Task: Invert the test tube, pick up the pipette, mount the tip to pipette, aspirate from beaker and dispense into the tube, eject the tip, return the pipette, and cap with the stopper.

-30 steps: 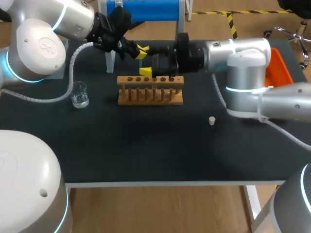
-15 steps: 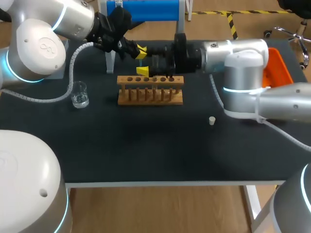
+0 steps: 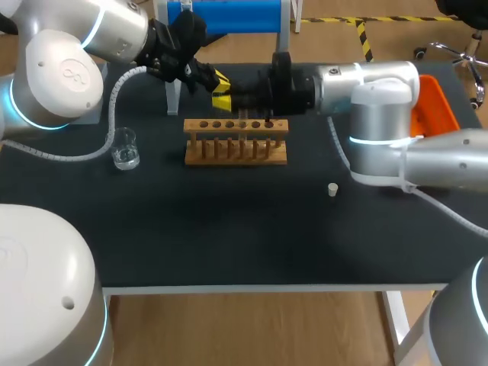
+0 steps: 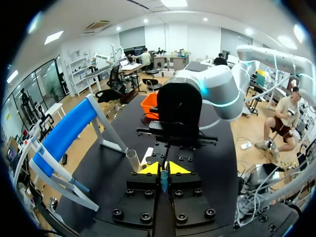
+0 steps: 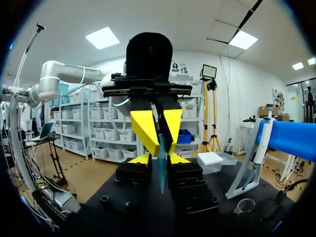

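Note:
Above the back of the wooden tube rack [image 3: 236,141], my two grippers meet tip to tip. My left gripper [image 3: 216,76] is shut on a thin bluish test tube [image 4: 164,180] that lies between its yellow tips [image 4: 163,169]. Facing it, my right gripper [image 3: 227,93] has its own tips [image 5: 160,159] closing on the same tube [image 5: 161,148], just below the left gripper [image 5: 158,126]. A glass beaker [image 3: 125,149] stands on the table left of the rack. The small white stopper [image 3: 333,189] lies to the rack's front right.
The blue pipette stand [image 3: 229,15] is at the table's back edge, behind the grippers. A clear cylinder [image 4: 132,160] stands beside my left gripper on the stand's side. An orange bin [image 3: 435,103] sits at the far right.
My right gripper moved a little left toward the left gripper and its fingers went from wide open to nearly closed on the tube. The left arm held still.

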### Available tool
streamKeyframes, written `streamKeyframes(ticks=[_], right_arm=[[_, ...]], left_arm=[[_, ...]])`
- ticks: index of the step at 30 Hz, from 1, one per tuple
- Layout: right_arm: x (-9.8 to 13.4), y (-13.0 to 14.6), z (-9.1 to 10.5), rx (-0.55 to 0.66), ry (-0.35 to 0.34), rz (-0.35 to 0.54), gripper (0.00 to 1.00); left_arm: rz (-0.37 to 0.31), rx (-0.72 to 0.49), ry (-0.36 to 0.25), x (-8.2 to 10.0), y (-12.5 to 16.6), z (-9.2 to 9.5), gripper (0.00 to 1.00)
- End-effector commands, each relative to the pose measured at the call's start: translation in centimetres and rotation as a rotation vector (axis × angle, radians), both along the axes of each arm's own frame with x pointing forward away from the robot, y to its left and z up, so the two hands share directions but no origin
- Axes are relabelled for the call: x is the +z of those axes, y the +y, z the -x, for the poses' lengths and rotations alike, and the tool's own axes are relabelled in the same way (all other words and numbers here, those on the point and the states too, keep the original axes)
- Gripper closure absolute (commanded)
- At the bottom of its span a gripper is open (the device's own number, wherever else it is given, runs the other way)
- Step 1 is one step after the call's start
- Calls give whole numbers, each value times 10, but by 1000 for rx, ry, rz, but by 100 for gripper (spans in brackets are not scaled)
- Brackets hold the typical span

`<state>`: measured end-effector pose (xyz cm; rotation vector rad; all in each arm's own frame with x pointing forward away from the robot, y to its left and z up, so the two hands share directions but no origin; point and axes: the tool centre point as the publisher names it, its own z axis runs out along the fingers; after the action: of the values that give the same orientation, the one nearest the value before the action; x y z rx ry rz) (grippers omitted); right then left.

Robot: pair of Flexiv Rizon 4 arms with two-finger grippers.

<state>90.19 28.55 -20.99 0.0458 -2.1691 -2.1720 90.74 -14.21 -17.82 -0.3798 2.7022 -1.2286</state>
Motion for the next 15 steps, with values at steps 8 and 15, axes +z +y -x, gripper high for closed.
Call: streamKeyframes(ticks=[8,15], right_arm=[[-1,-4,1,1,1,0,100],[0,-17,3,-4,1,1,100]], left_arm=[[-5,-2,5,1,0,-1,14],[-5,-2,5,1,0,-1,0]])
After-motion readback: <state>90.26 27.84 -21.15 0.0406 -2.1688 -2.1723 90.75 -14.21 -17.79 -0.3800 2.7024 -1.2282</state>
